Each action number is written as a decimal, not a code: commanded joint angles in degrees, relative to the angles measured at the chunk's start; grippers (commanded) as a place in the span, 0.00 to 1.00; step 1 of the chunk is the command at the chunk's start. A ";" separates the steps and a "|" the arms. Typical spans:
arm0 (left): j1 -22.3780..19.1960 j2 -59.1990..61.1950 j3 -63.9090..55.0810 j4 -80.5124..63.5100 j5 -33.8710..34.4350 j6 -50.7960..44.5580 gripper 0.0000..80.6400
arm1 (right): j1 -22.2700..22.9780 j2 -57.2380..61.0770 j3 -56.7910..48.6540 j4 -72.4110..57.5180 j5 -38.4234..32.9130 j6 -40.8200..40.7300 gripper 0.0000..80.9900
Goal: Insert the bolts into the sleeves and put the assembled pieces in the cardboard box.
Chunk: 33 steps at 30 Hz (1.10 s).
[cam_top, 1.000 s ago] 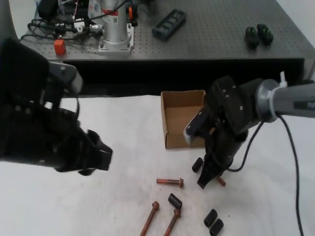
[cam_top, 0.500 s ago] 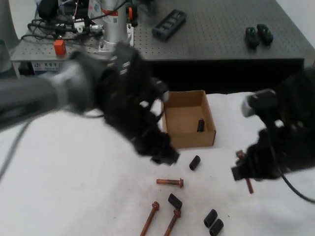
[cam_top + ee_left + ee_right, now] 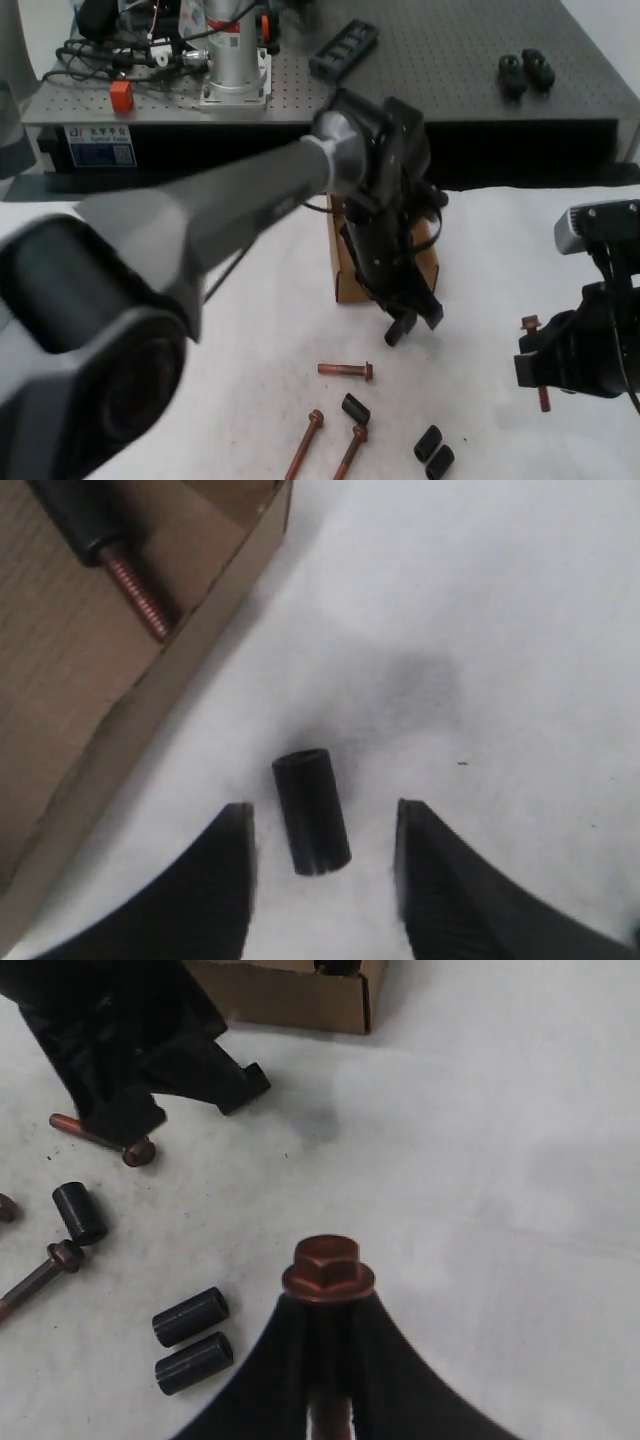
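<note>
A black sleeve (image 3: pixel 311 812) lies on the white cloth just in front of the cardboard box (image 3: pixel 90 680). My left gripper (image 3: pixel 320 815) is open, one finger on each side of that sleeve and apart from it. In the high view the left gripper (image 3: pixel 415 320) hangs over the sleeve (image 3: pixel 397 329) by the box (image 3: pixel 345 280). One bolt with a sleeve on it (image 3: pixel 120 565) lies inside the box. My right gripper (image 3: pixel 328 1310) is shut on a copper bolt (image 3: pixel 328 1268), head up, off to the right (image 3: pixel 540 365).
Loose bolts (image 3: pixel 346 370) (image 3: pixel 305 445) (image 3: pixel 350 450) and sleeves (image 3: pixel 355 408) (image 3: pixel 428 440) (image 3: pixel 439 461) lie on the cloth near the front. A perforated metal bench (image 3: pixel 440 60) with gear stands behind the box. Bare cloth (image 3: pixel 250 330) spreads to the left.
The left arm swung in from the far left to the box front and now straddles the sleeve. The right arm drew back to the right, carrying the bolt.
</note>
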 commanded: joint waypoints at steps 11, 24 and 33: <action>-0.43 4.16 -3.57 2.39 -0.83 0.97 0.20 | -0.32 -0.60 -0.12 -1.00 -0.58 0.29 0.01; 1.03 -5.50 -1.33 2.43 2.02 -3.48 0.01 | -0.32 -1.76 -0.12 -8.80 -5.85 7.08 0.01; 3.82 -34.22 38.61 -29.18 10.45 -10.36 0.01 | 0.08 -5.18 2.83 -35.33 -19.01 27.61 0.01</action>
